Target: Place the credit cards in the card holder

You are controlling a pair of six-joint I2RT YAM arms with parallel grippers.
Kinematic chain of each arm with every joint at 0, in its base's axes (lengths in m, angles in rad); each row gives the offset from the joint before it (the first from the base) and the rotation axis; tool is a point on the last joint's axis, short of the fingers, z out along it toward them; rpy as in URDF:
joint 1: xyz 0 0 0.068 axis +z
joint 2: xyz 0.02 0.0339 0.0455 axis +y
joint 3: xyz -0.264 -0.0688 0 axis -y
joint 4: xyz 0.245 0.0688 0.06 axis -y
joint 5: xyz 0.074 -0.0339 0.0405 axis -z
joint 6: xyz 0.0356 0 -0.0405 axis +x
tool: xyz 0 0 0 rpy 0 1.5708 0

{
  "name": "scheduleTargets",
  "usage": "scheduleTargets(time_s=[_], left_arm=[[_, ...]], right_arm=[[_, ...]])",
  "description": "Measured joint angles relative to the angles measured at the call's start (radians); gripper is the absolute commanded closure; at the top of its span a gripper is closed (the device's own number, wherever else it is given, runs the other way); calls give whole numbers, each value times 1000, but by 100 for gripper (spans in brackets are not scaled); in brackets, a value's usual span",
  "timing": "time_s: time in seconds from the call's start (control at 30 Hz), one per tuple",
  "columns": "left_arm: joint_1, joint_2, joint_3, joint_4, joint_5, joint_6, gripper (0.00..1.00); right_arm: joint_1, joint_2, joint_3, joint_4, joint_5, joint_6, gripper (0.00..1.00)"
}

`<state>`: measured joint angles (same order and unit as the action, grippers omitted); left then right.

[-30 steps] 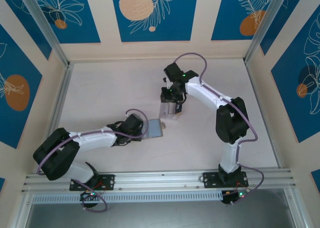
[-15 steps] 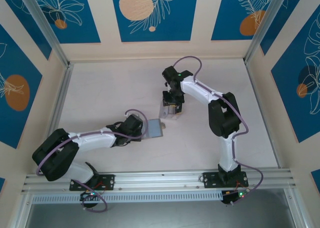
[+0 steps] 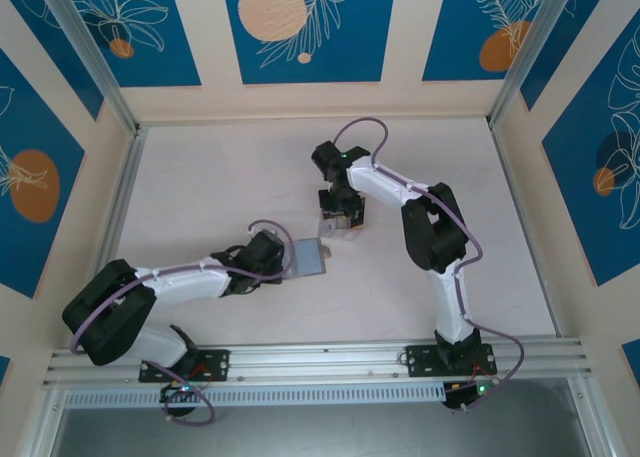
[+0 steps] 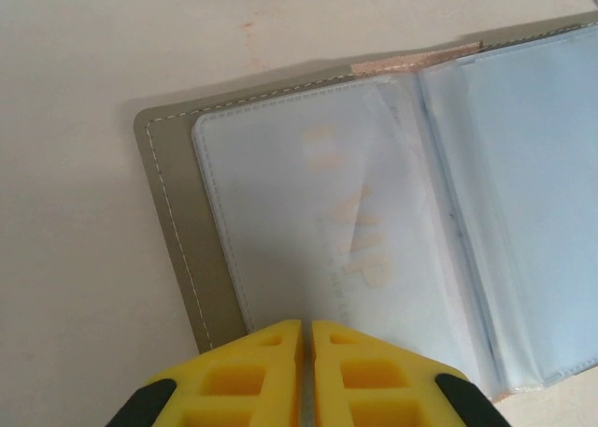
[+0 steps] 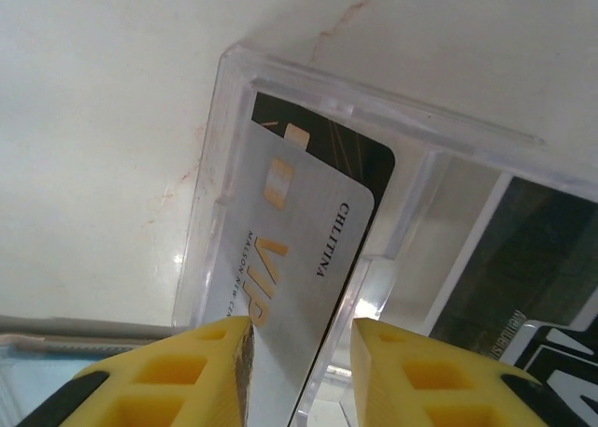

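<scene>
The card holder (image 4: 173, 212) lies open on the table, grey cover down and clear pockets up; a pale card with faint VIP lettering (image 4: 360, 231) shows through one pocket. My left gripper (image 4: 306, 326) is shut on the holder's near edge, also seen from above (image 3: 291, 257). My right gripper (image 5: 301, 329) is open over a clear plastic box (image 5: 234, 81). A silver VIP credit card (image 5: 299, 249) leans in the box between the fingers, against the left finger and apart from the right one. A black card (image 5: 360, 161) stands behind it.
More dark cards (image 5: 509, 259) sit in the neighbouring compartment of the clear box (image 3: 336, 227). From above, the card holder (image 3: 308, 258) lies just left of and nearer than the box. Walls enclose the table on three sides.
My right gripper's jaws have widened around the silver card, and the right wrist has turned and come down over the box. The left arm and the card holder have not moved.
</scene>
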<state>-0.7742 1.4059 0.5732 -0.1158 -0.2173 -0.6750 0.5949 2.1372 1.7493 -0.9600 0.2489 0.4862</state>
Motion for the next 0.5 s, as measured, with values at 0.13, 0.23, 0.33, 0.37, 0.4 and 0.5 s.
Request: scheduleTargets(time_s=[0.13,0.23,0.33,0.37,0.4,0.5], left_arm=[[0,-6,-6,2,0,0,90],[0,-10,-10,4,0,-1,90],[0,-11,-11,4,0,-2,90],[0,-11,-11,4,0,-4,90],[0,-11,-12,4,0,-5,90],[0,-11,-12,4,0,-5,90]], right_arm=[[8,8,7,-2,29,2,65],[11,8,7,-3,48,3,66],[10,8,6,-6,66,2,69],[8,8,6,-6,68,2,70],[7,8,5,-5,68,3,71],[3,8,4,-6,69,1,72]])
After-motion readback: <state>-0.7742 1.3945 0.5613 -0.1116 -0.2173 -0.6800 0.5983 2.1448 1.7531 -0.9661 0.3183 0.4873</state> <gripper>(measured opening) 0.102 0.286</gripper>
